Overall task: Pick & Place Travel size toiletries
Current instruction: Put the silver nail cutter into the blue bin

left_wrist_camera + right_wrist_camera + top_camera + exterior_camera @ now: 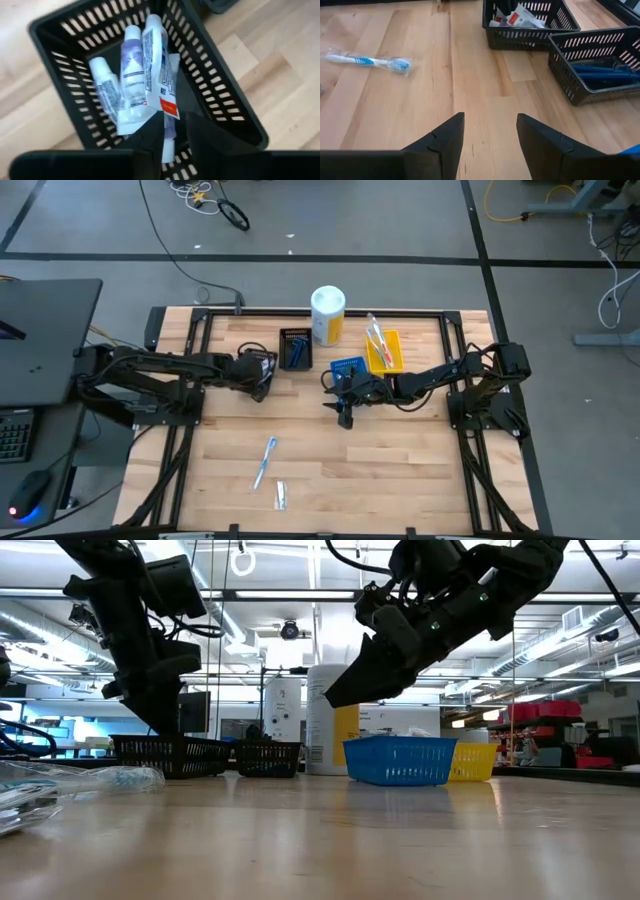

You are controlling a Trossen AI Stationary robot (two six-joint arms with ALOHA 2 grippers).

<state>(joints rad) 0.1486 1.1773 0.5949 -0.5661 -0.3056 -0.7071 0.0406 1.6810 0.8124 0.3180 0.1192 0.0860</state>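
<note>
Left gripper [175,135]: hanging over the black basket [235,107] at table's left-centre, fingers parted narrowly, a white tube [159,70] sitting just ahead of the tips; can't tell if still touching.
Black basket contents: approx 3 more white tubes [132,70] lying in a heap w/ that one.
2nd black basket [295,348]: sitting just right of the first, holding dark blue razors [602,70].
Blue basket [400,760]: standing beside the yellow basket [384,352]; contents not clear.
Yellow basket: holding toothbrushes [376,335].
Canister [327,314]: standing upright behind the baskets, white and yellow.
Right gripper [487,135]: hovering above bare wood near the blue basket, fingers partly open, holding nothing.
Loose on table: wrapped blue toothbrush [264,462] and a small white packet [281,496] lying near the front, well apart from the baskets.
</note>
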